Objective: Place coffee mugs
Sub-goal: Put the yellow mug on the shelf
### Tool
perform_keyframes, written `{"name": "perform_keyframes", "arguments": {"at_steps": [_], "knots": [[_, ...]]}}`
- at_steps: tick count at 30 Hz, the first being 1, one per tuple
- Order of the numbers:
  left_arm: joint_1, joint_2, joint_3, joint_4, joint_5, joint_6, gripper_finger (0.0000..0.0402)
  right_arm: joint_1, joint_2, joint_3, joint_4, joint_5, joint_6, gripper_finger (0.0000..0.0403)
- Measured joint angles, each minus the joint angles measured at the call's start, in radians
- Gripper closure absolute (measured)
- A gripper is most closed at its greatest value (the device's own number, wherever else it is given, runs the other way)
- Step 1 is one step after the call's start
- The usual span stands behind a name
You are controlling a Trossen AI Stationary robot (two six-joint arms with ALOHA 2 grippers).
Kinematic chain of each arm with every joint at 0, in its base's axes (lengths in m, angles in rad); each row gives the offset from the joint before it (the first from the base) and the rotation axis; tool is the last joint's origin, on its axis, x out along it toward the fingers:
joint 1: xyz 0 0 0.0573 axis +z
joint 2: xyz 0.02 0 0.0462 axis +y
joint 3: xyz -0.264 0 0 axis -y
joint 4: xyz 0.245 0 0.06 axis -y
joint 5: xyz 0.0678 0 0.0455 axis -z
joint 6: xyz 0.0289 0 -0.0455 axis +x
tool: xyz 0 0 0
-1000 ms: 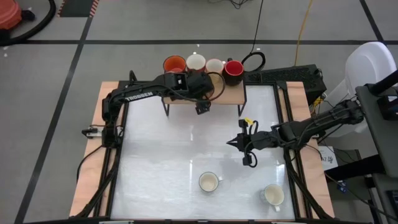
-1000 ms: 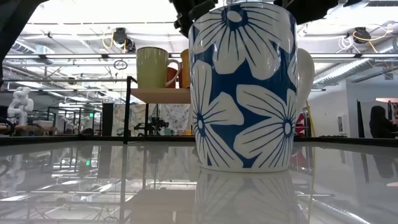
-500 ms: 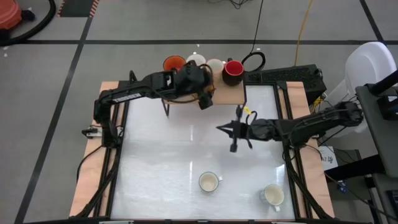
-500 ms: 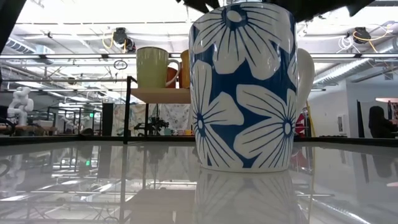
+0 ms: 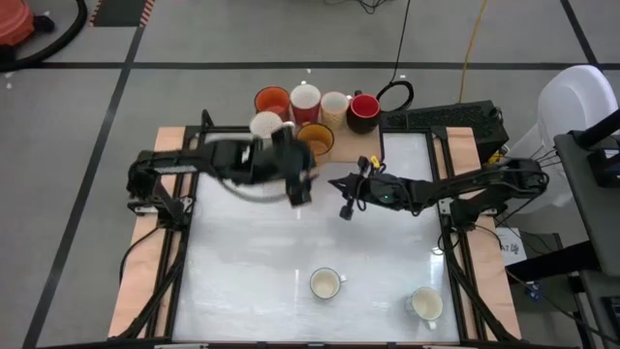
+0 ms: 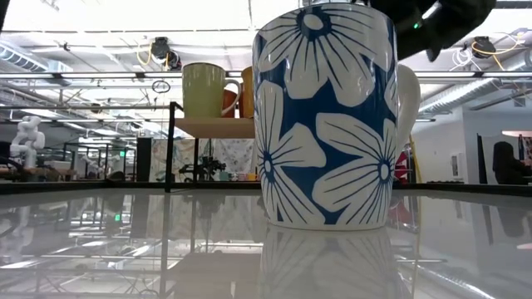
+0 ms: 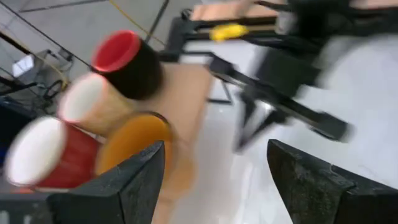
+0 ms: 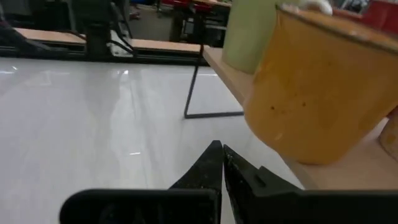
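Several coffee mugs stand on a low wooden shelf (image 5: pixel 356 145) at the table's far edge: orange (image 5: pixel 272 100), red (image 5: pixel 304 97), cream (image 5: pixel 334 104), a dark one with a red inside (image 5: pixel 364 109), white (image 5: pixel 265 124) and amber (image 5: pixel 316 139). Two more mugs (image 5: pixel 325 284) (image 5: pixel 424 304) stand near the front edge. A blue-flowered mug (image 6: pixel 328 116) fills the low view. My left gripper (image 5: pixel 296 186) hangs open just in front of the shelf, holding nothing. My right gripper (image 5: pixel 339 186) is shut, empty, and points left past the front of the amber mug (image 8: pixel 317 87).
The shelf stands on thin dark legs (image 8: pixel 191 90) above the glossy white table top (image 5: pixel 252 252). Wooden strips and dark frames run along the table's left and right sides. The middle of the table between the shelf and the two front mugs is bare.
My left gripper has drawn back from the shelf toward the table's left and near side, uncovering the amber and white mugs there. My right gripper, still shut, has moved from the table's right middle toward the far edge and the shelf.
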Motion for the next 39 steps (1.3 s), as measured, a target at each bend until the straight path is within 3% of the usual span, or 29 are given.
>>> {"name": "perform_keyframes", "arguments": {"at_steps": [3, 9, 17, 27, 39], "knots": [[-0.086, -0.051, -0.14, 0.017, -0.087, -0.058, 0.0118, -0.016, 0.031, 0.0, 0.004, 0.0, 0.013, 0.0403], [-0.221, -0.201, -0.533, 0.22, -0.274, -0.145, 0.0118, -0.026, 0.064, 0.0, 0.066, 0.039, 0.015, 0.0403], [-0.324, -0.36, -0.943, 0.576, -0.288, -0.172, 0.0118, -0.035, 0.066, 0.0, 0.116, 0.145, -0.002, 0.0403], [-0.366, -0.375, -1.18, 0.819, -0.29, -0.206, 0.0118, -0.093, 0.066, 0.0, 0.135, 0.17, 0.02, 0.0403], [-0.343, -0.374, -1.284, 1.044, -0.291, -0.133, 0.0118, -0.148, 0.067, 0.0, 0.136, -0.064, 0.027, 0.0403]]}}
